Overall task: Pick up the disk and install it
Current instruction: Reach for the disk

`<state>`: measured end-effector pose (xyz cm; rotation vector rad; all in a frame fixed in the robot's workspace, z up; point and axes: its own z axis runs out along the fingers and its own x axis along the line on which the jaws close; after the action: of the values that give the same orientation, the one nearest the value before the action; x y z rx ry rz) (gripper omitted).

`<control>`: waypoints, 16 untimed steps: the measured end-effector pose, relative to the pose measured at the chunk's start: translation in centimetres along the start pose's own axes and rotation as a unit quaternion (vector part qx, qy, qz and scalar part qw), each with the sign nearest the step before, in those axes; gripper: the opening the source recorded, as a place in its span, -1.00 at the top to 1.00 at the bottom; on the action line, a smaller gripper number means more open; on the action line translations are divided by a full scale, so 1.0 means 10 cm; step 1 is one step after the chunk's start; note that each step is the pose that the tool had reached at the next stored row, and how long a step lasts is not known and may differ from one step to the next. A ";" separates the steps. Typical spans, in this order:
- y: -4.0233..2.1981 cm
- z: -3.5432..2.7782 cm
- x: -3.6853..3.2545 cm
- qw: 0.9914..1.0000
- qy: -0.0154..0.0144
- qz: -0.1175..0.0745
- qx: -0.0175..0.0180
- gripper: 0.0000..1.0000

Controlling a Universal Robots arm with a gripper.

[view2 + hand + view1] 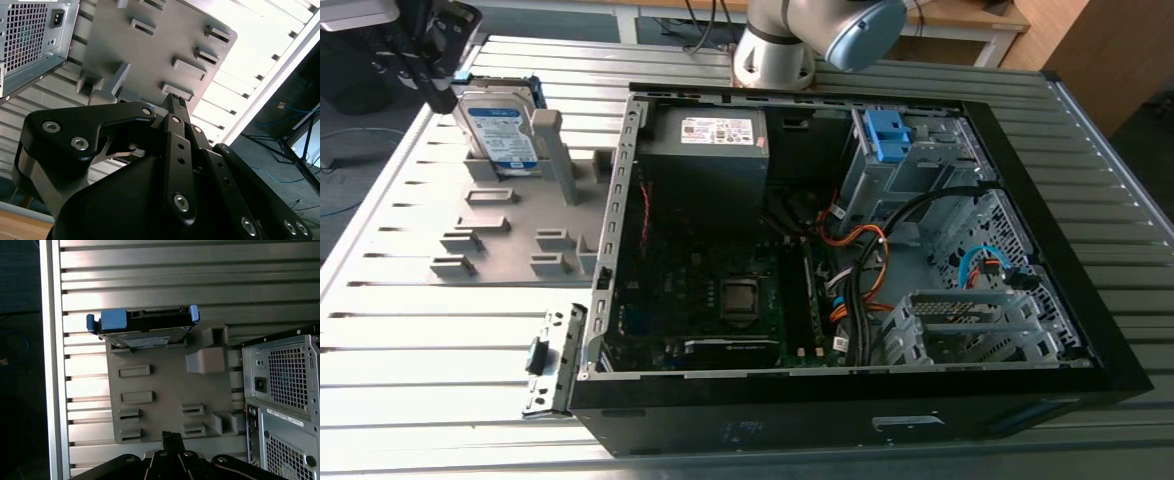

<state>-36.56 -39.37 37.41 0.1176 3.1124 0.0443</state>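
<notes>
Slatted metal tabletop (400, 340) carried a grey holder (165, 395) beside the open computer case (854, 250). The disk (145, 327) stood on edge in the holder's end slot, untouched. The gripper (172, 437) hovered apart from it, jaws together on nothing. A clean pickup would want them spread, squared across its 2 flat faces, clear of the grey post (205, 360).
</notes>
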 end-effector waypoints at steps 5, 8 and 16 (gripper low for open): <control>0.001 0.004 0.013 1.000 0.000 0.000 0.000 0.79; 0.002 0.006 0.019 1.000 0.000 0.000 0.000 0.79; 0.026 0.018 0.027 1.000 0.000 0.000 0.000 0.79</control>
<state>-36.80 -39.09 37.23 0.1176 3.1123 0.0443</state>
